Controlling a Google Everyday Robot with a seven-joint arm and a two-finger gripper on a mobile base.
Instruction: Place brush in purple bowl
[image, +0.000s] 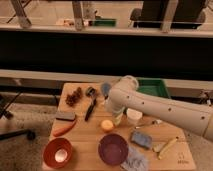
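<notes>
This looks like a robotics lab in an office-like building. A white robot arm (165, 109) reaches from the right over a small wooden table (90, 142) laid with mismatched test props, its gripper (114, 113) hanging above the table's middle. A green bin (152, 88) sits at the far right edge, an office chair base (19, 134) on the left, and a long dark counter (100, 52) runs across the far side.

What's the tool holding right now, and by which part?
Nothing. The tool hangs open over the table beside the white cup; the brush lies untouched on the table.
</notes>
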